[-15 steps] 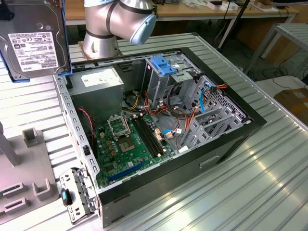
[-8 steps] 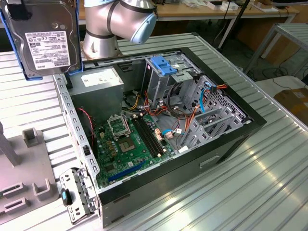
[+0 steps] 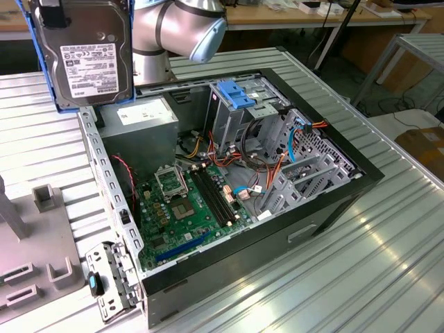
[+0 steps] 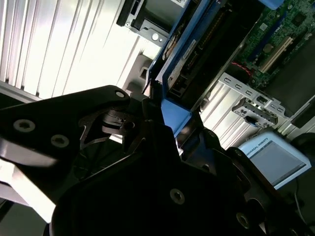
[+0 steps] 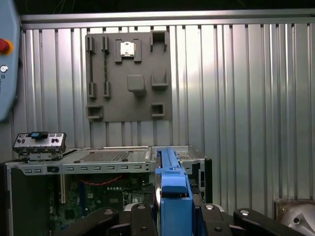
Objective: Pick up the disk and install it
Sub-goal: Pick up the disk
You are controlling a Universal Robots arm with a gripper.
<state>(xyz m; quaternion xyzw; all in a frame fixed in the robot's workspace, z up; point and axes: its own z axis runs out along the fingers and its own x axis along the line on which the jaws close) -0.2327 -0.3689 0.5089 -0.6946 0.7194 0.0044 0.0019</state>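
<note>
Tool (image 5: 173, 210) was clamped on the disk (image 3: 87, 52), which hung w/ long axis approx. vertical, above the open PC case (image 3: 326, 208) nr its corner at the exterior view's left, the drive cage (image 3: 243, 104) lying lower, twd that view's right.

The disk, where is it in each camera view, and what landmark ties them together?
Exterior view: the disk hangs at the exterior view's upper left, label toward the camera.
First wrist view: edge-on, blue frame clamped in the gripper, open case behind.
Second wrist view: edge-on, running out from the gripper.
Shared landmark: the green circuit board.
</note>
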